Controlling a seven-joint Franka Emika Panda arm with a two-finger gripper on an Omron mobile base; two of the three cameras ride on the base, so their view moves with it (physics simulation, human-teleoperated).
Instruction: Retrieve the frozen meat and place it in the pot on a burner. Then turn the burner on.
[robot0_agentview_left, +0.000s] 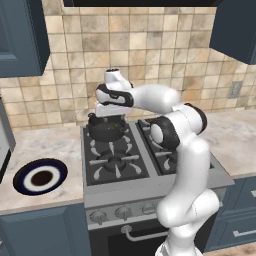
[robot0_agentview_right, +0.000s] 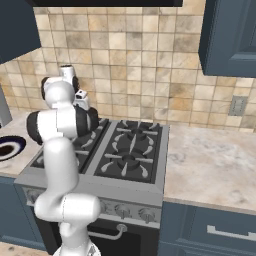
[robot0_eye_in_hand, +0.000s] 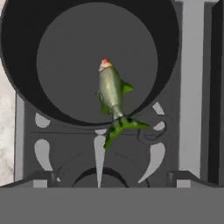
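**Fish over the pot, pincer spread wide**

We are looking straight down the hand at the frozen meat (robot0_eye_in_hand: 111, 94), a small fish-shaped piece with green fins. Its body is showing against the grey floor of the pot (robot0_eye_in_hand: 57, 61), while its green tail is crossing the near rim and overlapping the grate arms below. We cannot tell whether it is resting on the pot's floor or in the air above it.

The pincer (robot0_eye_in_hand: 111, 177) is standing open: its two dark tips are sitting far apart at the bottom corners of the hand view, and nothing is lying between them. Neither tip is touching the fish.

In the left base view the pot (robot0_agentview_left: 106, 130) is sitting on the rear left burner (robot0_agentview_left: 108, 136) of the stove (robot0_agentview_left: 120, 182), with the arm's hand hanging right above it. The front left burner (robot0_agentview_left: 114, 161) is standing bare, leaving open room just before the pot. Left of the stove, the desk (robot0_agentview_left: 45, 142) is carrying a dark-rimmed plate (robot0_agentview_left: 40, 176) near its front edge, well apart from the pot. In the right base view the two right-hand burners (robot0_agentview_right: 131, 147) are lying uncovered.
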